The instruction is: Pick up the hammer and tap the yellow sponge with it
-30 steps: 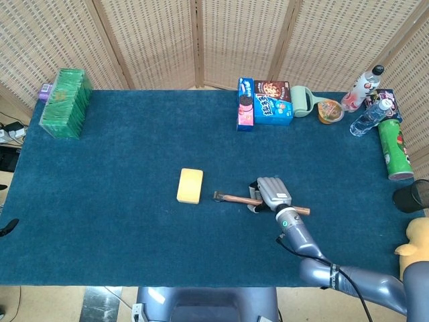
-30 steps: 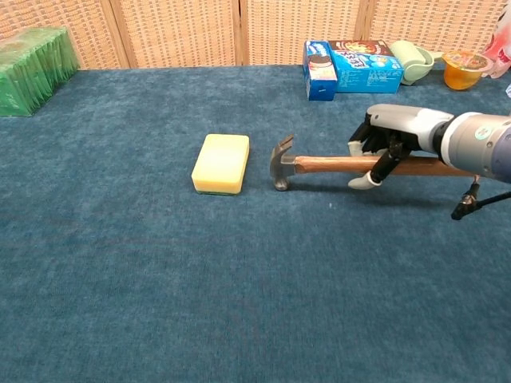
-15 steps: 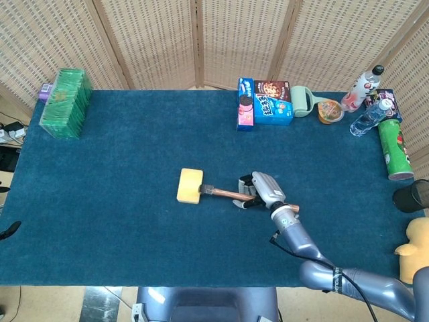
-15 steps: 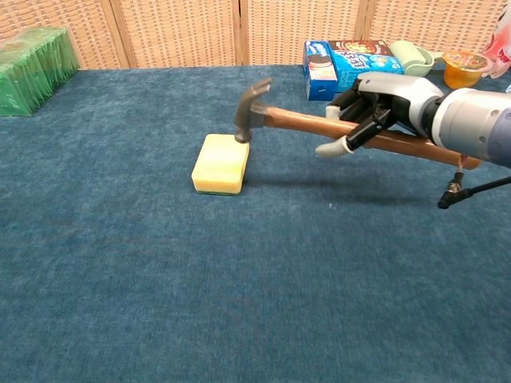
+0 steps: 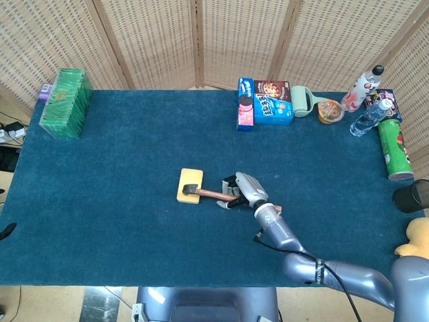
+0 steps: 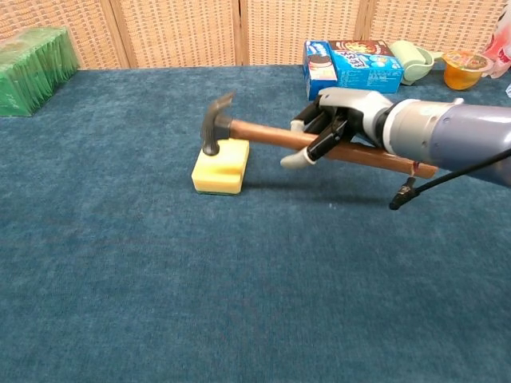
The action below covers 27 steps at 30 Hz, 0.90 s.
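Right hand (image 6: 339, 120) wrapped tight around the wooden handle of the hammer (image 6: 271, 136), head raised over the yellow sponge (image 6: 221, 166) near mid-table. Wide bare blue cloth (image 5: 107, 194) left and front; snack boxes (image 5: 265, 102) side by side at the far edge.

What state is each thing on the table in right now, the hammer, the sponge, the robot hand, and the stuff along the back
hammer: lifted off the table, held by its wooden handle, head over the sponge.
yellow sponge: flat on the cloth, under the hammer head; contact cannot be told.
right hand: grips the hammer handle.
green can: lying on its side.
water bottle: standing upright.
cookie boxes: closed, by the back edge.
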{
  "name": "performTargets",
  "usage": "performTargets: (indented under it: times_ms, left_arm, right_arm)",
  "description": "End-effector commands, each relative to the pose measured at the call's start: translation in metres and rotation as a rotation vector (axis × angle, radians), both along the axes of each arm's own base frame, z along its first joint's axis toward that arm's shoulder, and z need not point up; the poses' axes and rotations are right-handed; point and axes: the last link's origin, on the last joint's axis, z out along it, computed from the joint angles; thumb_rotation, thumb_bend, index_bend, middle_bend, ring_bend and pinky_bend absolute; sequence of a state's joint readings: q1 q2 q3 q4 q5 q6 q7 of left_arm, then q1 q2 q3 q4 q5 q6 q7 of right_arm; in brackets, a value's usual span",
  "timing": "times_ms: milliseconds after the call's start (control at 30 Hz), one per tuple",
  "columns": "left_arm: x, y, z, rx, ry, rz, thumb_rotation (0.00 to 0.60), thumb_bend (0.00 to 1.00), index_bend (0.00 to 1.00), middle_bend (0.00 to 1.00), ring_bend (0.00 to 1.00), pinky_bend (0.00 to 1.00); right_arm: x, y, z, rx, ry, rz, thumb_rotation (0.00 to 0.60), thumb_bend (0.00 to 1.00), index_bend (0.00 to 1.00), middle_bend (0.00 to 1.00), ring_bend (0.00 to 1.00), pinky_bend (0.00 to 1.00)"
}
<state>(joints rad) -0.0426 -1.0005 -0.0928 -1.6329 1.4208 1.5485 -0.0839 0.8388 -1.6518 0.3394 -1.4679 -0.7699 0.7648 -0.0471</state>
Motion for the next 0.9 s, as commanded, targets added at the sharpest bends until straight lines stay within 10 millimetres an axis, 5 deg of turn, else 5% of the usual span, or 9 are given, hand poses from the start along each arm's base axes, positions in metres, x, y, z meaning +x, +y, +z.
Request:
performTargets:
  times_ms: [33,167,367,567,900]
  left_arm:
    - [0.000,0.000,0.001,0.003,0.001,0.001,0.600,0.19,0.27,0.21,0.11,0.12]
    - [0.000,-0.001,0.002,0.008,-0.002,-0.002,0.600,0.19,0.27,0.21,0.11,0.12]
    - [0.001,0.001,-0.001,-0.002,-0.005,-0.010,0.600,0.19,0.27,0.21,0.11,0.12]
    - [0.003,0.001,-0.003,-0.007,-0.004,-0.015,0.600,0.19,0.27,0.21,0.11,0.12]
    - [0.005,0.000,-0.005,-0.013,0.004,-0.005,0.600,0.19,0.27,0.21,0.11,0.12]
  right_arm:
    - [0.001,-0.004,-0.020,-0.004,0.236,0.084,0.600,0.27,0.89,1.00,1.00,1.00]
    - [0.009,-0.003,-0.016,-0.020,0.259,0.076,0.600,0.27,0.89,1.00,1.00,1.00]
    - [0.026,-0.003,0.013,0.016,-0.059,-0.047,0.600,0.27,0.89,1.00,1.00,1.00]
    - [0.023,-0.003,0.029,0.049,-0.275,-0.127,0.600,0.27,0.89,1.00,1.00,1.00]
    - [0.001,-0.009,0.018,0.058,-0.201,-0.102,0.600,0.27,0.89,1.00,1.00,1.00]
